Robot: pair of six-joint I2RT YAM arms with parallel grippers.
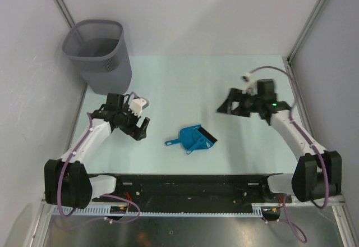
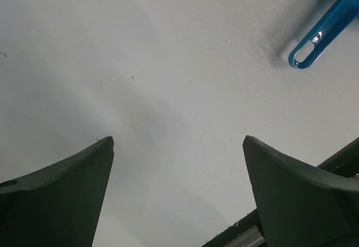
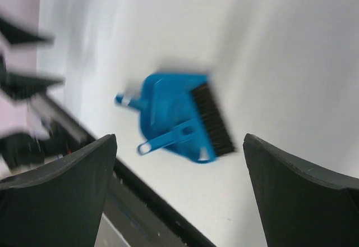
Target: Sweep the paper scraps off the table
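Left gripper (image 1: 138, 128) and right gripper (image 1: 225, 106) are being held spread, empty. No green paper scraps are being seen on the pale mint-green table (image 1: 185, 81); the blue black-bristled brush (image 1: 207, 137) is best being grasped mid-handle.

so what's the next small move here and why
Probably ease the right gripper back toward its base: it and the left gripper are open and empty, the brush lies on the dustpan, and no paper scraps show on the table.
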